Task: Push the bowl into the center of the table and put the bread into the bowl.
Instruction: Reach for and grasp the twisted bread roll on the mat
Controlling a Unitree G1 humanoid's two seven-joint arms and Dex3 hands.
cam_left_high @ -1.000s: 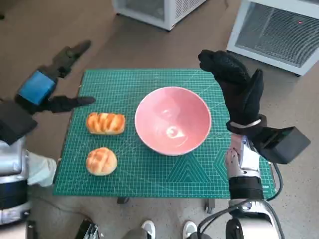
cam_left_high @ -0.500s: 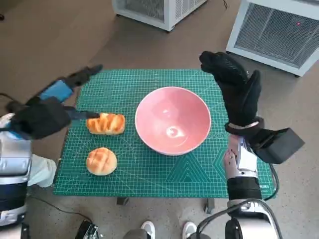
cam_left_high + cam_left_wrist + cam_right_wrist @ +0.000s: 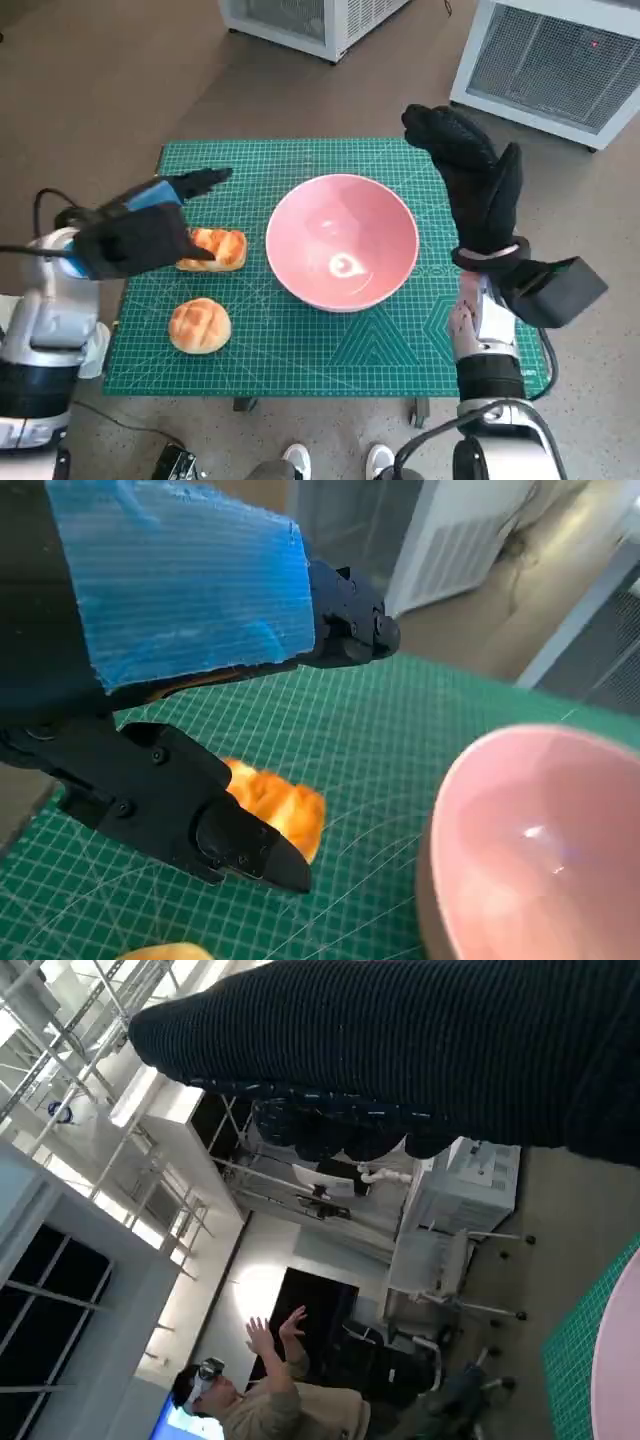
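No readable text, labels, brands or numbers showed in any view. The green cutting mat (image 3: 330, 350) carried only printed grid lines and angle lines; any scale figures along its edges were too small to make out. The white units (image 3: 560, 60) on the floor bore no legible marking.

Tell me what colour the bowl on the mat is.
Pink, glossy inside. The round bowl shows best in the head view, on the green cutting mat.
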